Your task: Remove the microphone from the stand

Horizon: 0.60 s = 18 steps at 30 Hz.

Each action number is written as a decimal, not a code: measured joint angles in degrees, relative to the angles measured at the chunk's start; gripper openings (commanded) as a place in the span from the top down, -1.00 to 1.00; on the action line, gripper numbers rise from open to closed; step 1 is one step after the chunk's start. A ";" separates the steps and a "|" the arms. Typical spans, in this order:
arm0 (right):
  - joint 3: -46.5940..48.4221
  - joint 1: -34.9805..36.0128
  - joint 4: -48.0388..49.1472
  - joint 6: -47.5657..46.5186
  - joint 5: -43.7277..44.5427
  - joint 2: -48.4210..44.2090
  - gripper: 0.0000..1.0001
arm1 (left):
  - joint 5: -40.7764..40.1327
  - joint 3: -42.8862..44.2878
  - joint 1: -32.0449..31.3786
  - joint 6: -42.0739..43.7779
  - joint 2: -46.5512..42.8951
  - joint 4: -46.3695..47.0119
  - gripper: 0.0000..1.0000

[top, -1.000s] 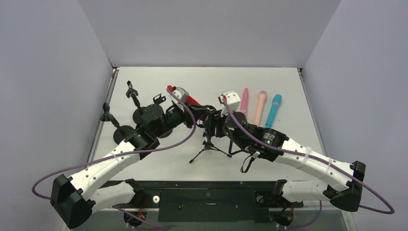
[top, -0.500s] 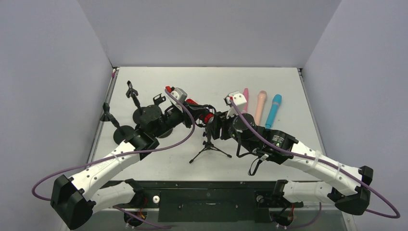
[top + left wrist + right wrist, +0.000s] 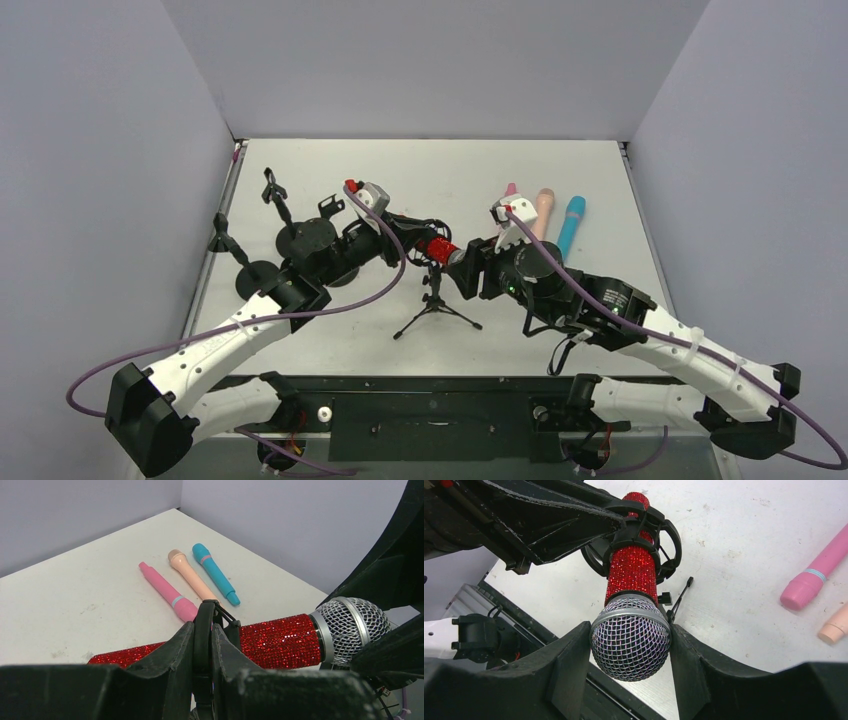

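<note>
The red glitter microphone (image 3: 437, 247) with a silver mesh head lies level in the clip of the small black tripod stand (image 3: 434, 306). My left gripper (image 3: 404, 233) is shut on the stand's clip ring (image 3: 204, 630), and the red body (image 3: 280, 640) runs across behind its fingers. My right gripper (image 3: 467, 266) is shut on the mesh head (image 3: 630, 639), one finger on each side. In the right wrist view the red body (image 3: 632, 572) still passes through the black clip (image 3: 642, 539).
A pink (image 3: 511, 190), a peach (image 3: 543, 206) and a blue microphone (image 3: 572, 226) lie at the back right, close behind my right wrist. Other black stands and round bases (image 3: 310, 237) stand at the left, near the left arm.
My right gripper has moved right with the microphone head, drawing the red microphone rightward through the clip. My left gripper has stayed on the clip.
</note>
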 measured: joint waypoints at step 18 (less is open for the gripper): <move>7.30 0.02 -10.71 -0.11 -2.05 -2.73 1.00 | 0.72 0.00 -0.02 0.07 0.00 -0.07 1.00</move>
